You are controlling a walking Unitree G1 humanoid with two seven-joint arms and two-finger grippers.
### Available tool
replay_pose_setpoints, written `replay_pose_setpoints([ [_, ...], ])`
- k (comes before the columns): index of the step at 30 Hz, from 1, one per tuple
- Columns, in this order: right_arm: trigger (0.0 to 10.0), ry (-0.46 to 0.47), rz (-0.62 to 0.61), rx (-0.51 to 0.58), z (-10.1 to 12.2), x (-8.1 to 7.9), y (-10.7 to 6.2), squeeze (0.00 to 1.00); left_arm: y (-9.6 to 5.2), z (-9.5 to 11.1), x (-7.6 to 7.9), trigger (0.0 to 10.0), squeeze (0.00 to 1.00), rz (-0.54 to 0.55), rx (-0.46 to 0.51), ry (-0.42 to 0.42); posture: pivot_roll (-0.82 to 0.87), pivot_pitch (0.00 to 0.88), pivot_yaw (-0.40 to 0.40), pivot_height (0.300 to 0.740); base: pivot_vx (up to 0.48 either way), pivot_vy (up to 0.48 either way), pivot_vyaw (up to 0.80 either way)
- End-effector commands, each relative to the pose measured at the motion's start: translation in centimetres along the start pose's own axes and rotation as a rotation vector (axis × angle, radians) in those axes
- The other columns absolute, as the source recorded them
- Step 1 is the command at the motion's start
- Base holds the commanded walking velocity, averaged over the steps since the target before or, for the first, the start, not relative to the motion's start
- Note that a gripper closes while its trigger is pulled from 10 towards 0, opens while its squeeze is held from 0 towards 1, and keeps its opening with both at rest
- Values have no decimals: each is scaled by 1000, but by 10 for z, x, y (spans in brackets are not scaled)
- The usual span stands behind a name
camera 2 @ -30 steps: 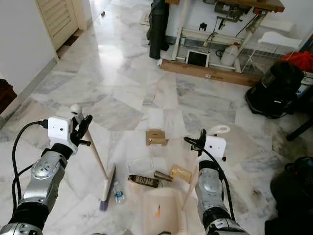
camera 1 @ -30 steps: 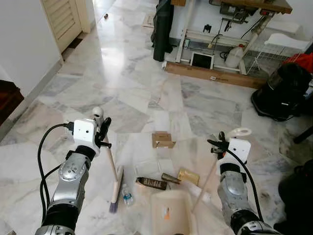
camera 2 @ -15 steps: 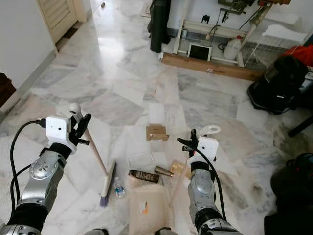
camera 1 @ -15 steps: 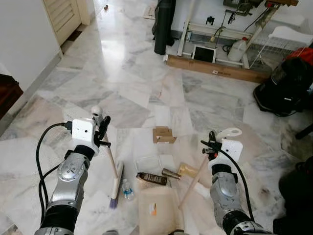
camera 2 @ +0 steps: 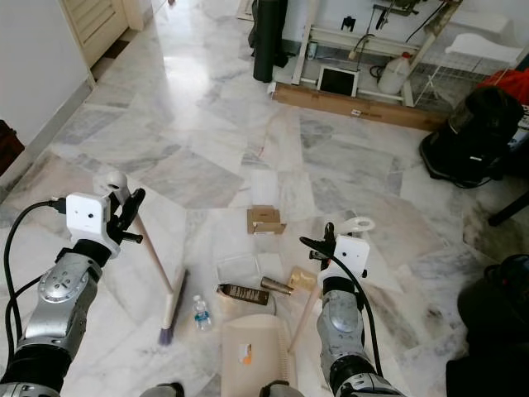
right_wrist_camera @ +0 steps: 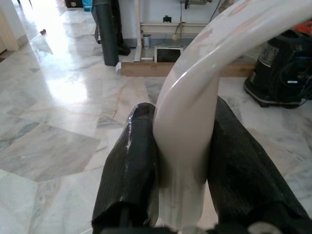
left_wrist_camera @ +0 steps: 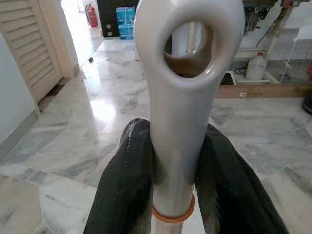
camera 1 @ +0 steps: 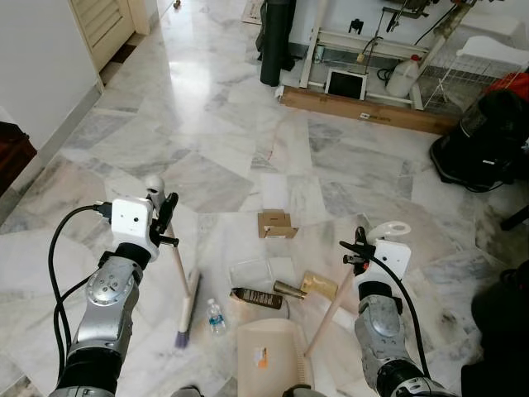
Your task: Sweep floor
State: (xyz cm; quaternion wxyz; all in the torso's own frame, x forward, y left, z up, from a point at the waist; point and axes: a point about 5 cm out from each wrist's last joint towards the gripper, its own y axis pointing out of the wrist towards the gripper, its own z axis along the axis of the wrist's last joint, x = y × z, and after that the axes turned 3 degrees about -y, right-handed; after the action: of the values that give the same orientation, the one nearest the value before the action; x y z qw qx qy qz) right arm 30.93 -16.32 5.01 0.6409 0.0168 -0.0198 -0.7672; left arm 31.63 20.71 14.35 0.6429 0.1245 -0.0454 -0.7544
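Several litter items remain unswept on the grey-veined marble floor, so the task appears at an early stage: a small clear plastic bottle, a dark brown wrapper and a brown cardboard box lie outside the beige plastic dustpan. The left gripper is clamped on the pale-handled broom, whose bristles rest on the floor just left of the bottle. The right gripper pinches the dustpan's pale handle, with the pan below the litter.

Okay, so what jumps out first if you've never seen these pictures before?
The litter on the marble floor between the arms: a cardboard box, a brown bottle and a small water bottle. The left end effector grips the broom, the right end effector the dustpan handle.
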Motion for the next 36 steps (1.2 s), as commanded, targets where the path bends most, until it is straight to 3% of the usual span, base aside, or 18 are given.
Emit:
replay_pose_setpoints([
  [1, 10000, -24, 5, 18, 3, 1, 2, 0, -1, 6, 0, 10000, 0, -7, 26, 11, 280, 223, -110, 740, 0, 0, 0],
  [17, 10000, -35, -11, 41, 11, 2, 10, 0, 0, 10, 4, 10000, 0, -22, 40, 22, 298, 234, -109, 740, 0, 0, 0],
  [29, 10000, -49, -11, -39, -8, -1, -5, 0, 1, 10, 6, 10000, 0, -49, 21, 13, 305, 242, -110, 740, 0, 0, 0],
  [36, 10000, -52, -9, -51, -12, 0, -9, 0, 2, 6, -3, 10000, 0, -36, 5, 38, 302, 242, -108, 740, 0, 0, 0],
])
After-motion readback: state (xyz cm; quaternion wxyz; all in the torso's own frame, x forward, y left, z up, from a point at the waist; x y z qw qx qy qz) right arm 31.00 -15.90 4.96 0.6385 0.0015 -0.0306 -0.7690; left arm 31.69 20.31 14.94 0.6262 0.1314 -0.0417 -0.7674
